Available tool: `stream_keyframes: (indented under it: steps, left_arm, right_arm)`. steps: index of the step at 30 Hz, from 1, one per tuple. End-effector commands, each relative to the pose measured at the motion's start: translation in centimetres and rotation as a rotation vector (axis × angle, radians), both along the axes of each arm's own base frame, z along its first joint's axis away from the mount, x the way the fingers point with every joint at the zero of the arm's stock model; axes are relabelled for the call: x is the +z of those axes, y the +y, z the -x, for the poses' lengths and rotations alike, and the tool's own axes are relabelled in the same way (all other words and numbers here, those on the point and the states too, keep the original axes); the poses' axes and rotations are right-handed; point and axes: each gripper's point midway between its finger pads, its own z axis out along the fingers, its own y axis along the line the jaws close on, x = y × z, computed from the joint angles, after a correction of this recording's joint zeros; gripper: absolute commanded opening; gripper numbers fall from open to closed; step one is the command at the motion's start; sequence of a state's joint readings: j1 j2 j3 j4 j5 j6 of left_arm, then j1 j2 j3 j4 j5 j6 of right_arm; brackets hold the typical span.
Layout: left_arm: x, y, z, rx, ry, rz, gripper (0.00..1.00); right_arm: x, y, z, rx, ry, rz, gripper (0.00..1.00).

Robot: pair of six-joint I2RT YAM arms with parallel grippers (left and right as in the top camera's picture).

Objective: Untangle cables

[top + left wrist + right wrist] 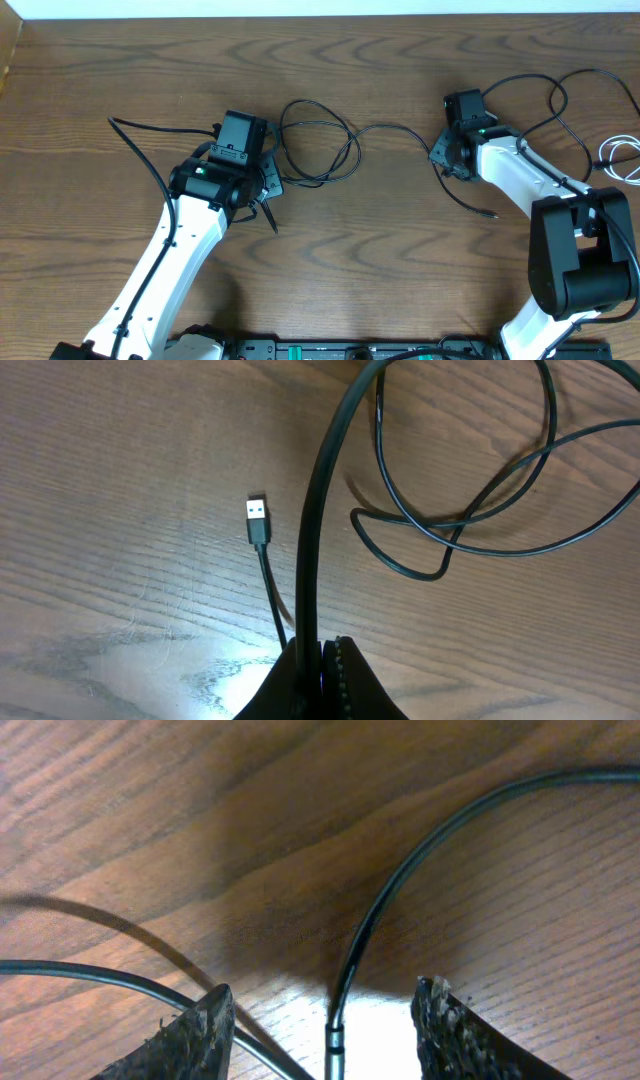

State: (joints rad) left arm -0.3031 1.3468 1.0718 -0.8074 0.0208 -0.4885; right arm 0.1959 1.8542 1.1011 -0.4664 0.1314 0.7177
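Note:
A thin black cable (318,150) lies in loose loops on the wood table between the arms. My left gripper (266,190) is shut on this cable; in the left wrist view the cable (318,510) rises from the closed jaws (322,665), with the loops (470,520) ahead and a USB plug (258,520) on the table to the left. The cable runs right to my right gripper (446,155), which is open. In the right wrist view the cable's plug end (340,1010) lies between the spread fingers (322,1010), untouched. A white cable (622,155) lies at the right edge.
A second thin black cable (545,95) loops behind the right arm. A loose black end (488,213) lies in front of the right arm. A black cord (135,135) trails left of the left arm. The table's far edge (320,14) runs along the top.

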Motion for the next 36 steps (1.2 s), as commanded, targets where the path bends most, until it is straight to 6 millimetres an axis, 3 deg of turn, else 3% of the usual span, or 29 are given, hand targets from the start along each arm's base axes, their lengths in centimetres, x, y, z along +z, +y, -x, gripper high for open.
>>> stream_keyframes:
  steps: [1,8,13,15,17,21,23,25,27,28,29,30,32,33,36]
  left_arm:
    - [-0.5,0.1,0.3,-0.020,0.015,-0.018,0.08]
    - [-0.5,0.1,0.3,-0.020,0.015,-0.018,0.08]
    - [-0.5,0.1,0.3,-0.020,0.015,-0.018,0.08]
    - [-0.5,0.1,0.3,-0.020,0.015,-0.018,0.08]
    - [-0.5,0.1,0.3,-0.020,0.015,-0.018,0.08]
    - [-0.5,0.1,0.3,-0.020,0.015,-0.018,0.08]
    - [-0.5,0.1,0.3,-0.020,0.015,-0.018,0.08]
    - [-0.5,0.1,0.3,-0.020,0.015,-0.018,0.08]
    - [-0.5,0.1,0.3,-0.020,0.015,-0.018,0.08]
    - [-0.5,0.1,0.3,-0.020,0.015,-0.018,0.08]
    - [-0.5,0.1,0.3,-0.020,0.015,-0.018,0.08]
    - [-0.5,0.1,0.3,-0.020,0.015,-0.018,0.08]
    - [-0.5,0.1,0.3,-0.020,0.015,-0.018,0.08]
    - [-0.5,0.1,0.3,-0.020,0.015,-0.018,0.08]
    - [-0.5,0.1,0.3,-0.020,0.016,-0.018,0.08]
  right_arm:
    - [-0.5,0.1,0.7,-0.011,0.011,0.013,0.53]
    - [-1.2,0.4,1.5,-0.031,0.029,0.000,0.47]
    - [-2.5,0.5,3.2,-0.019,0.072,0.011,0.39]
    - [-2.5,0.6,3.2,-0.019,0.071,0.010,0.31]
    - [-2.5,0.6,3.2,-0.019,0.070,0.010,0.14]
    - [-2.5,0.5,3.2,-0.007,0.072,0.014,0.01]
    - [-1.8,0.5,2.8,0.040,0.057,0.033,0.01]
    - [0.2,-0.4,1.9,0.064,0.018,0.064,0.01]
    - [4.5,-3.0,0.5,0.065,-0.059,0.125,0.01]
    - [8.6,-5.9,-0.2,0.058,-0.123,0.180,0.01]
    - [11.4,-8.2,-0.4,0.030,-0.166,0.210,0.01]
    - [15.1,-11.9,-0.3,-0.021,-0.231,0.246,0.01]
    - [17.7,-15.1,0.2,-0.084,-0.280,0.273,0.01]
    - [19.4,-18.0,1.0,-0.159,-0.312,0.292,0.01]
    - [20.3,-23.9,3.4,-0.317,-0.317,0.321,0.01]
